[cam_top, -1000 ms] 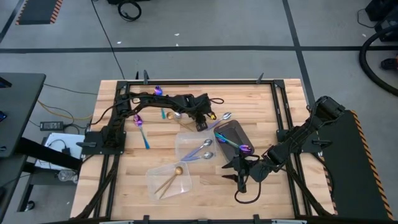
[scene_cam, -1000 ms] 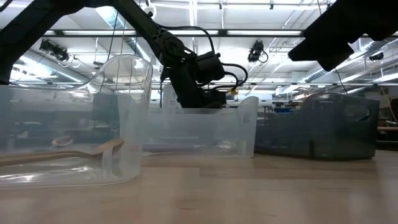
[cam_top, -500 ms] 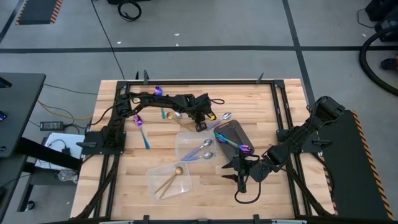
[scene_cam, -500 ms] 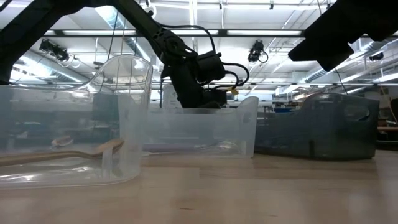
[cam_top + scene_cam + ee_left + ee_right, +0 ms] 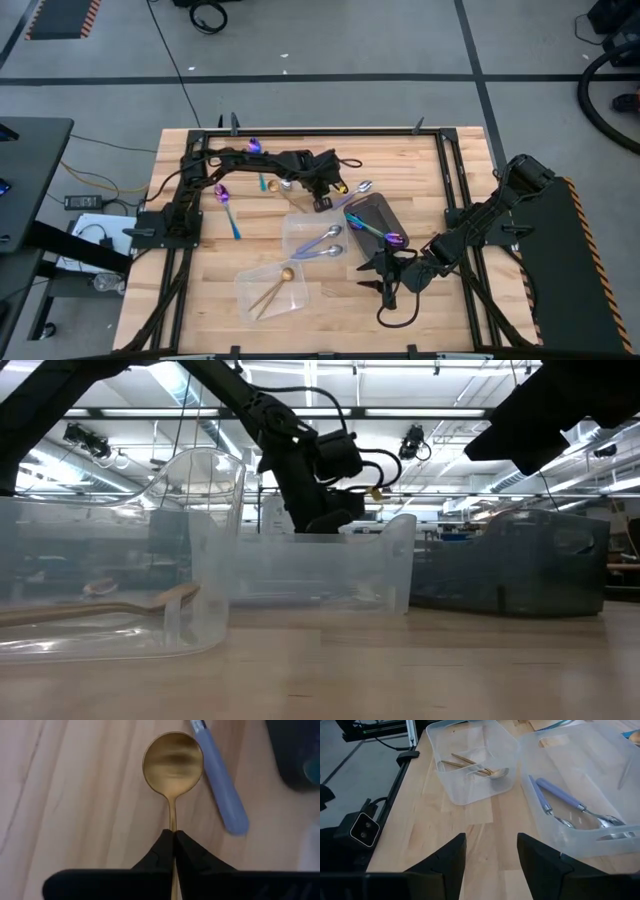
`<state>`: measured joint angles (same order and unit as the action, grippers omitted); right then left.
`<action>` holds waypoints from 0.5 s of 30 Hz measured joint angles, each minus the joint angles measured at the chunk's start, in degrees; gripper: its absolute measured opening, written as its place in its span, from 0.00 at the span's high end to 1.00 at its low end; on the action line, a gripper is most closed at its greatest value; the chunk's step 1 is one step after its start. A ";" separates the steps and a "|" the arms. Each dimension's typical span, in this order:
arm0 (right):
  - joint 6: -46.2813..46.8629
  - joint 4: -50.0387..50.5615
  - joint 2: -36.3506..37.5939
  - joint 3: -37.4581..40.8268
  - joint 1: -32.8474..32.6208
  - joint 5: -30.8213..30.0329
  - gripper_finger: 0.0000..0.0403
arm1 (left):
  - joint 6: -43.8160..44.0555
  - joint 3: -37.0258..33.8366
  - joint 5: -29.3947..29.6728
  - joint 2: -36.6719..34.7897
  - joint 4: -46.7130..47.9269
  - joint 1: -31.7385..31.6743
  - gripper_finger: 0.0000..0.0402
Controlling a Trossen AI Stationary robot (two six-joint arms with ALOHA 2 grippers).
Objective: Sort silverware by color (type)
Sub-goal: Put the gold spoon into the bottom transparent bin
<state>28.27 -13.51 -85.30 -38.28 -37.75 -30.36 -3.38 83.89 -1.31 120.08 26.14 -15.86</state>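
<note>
Pickup step right now: the left gripper (image 5: 174,836) is pinched tight on the handle of a gold spoon (image 5: 173,762), upper middle of the high view, spoon lifted slightly off the worktop (image 5: 200,290) just beside a silver utensil (image 5: 220,790). Next it probably carries it to the clear container (image 5: 470,765) holding gold pieces. Right gripper (image 5: 490,851) waits spread, lower right. No readable labels anywhere.

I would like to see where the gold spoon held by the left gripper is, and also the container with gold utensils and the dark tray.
gold spoon (image 5: 173,761): left wrist view, on its bowl.
container with gold utensils (image 5: 451,794): right wrist view, on its near wall.
dark tray (image 5: 384,210): high view, on its floor.
</note>
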 joint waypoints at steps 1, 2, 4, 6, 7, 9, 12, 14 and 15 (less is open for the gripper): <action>0.00 0.12 0.00 0.00 -0.01 -0.01 0.54 | 0.00 -0.02 0.06 -0.40 0.60 0.00 0.98; 0.02 0.26 0.00 0.00 -0.01 -0.01 0.54 | -0.04 -0.01 0.07 -0.81 0.45 0.00 0.98; 0.02 0.40 0.00 0.00 0.00 -0.03 0.54 | 0.04 0.01 0.20 -2.03 0.39 0.02 0.98; 0.03 0.50 0.02 0.00 0.01 -0.04 0.54 | 0.11 0.01 0.48 -3.55 0.75 0.02 0.98; 0.03 0.75 0.12 0.01 0.00 -0.04 0.54 | 0.13 0.01 0.56 -4.33 0.99 0.25 0.98; 0.04 0.70 0.16 0.02 0.02 -0.04 0.54 | 0.44 0.01 0.87 -6.69 1.60 0.49 0.98; 0.02 0.82 0.17 0.02 0.00 -0.06 0.54 | 1.07 0.05 1.13 -10.68 3.57 1.29 0.98; -0.21 0.80 0.17 0.02 -0.01 -0.06 0.54 | 1.96 0.07 1.12 -13.69 5.82 1.95 0.98; -0.67 0.76 0.17 0.02 0.01 -0.07 0.54 | 2.55 0.07 1.20 -15.01 7.13 2.51 0.98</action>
<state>27.60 -12.75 -85.12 -38.26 -37.74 -30.42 -0.83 83.96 -0.10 105.08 33.27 -13.35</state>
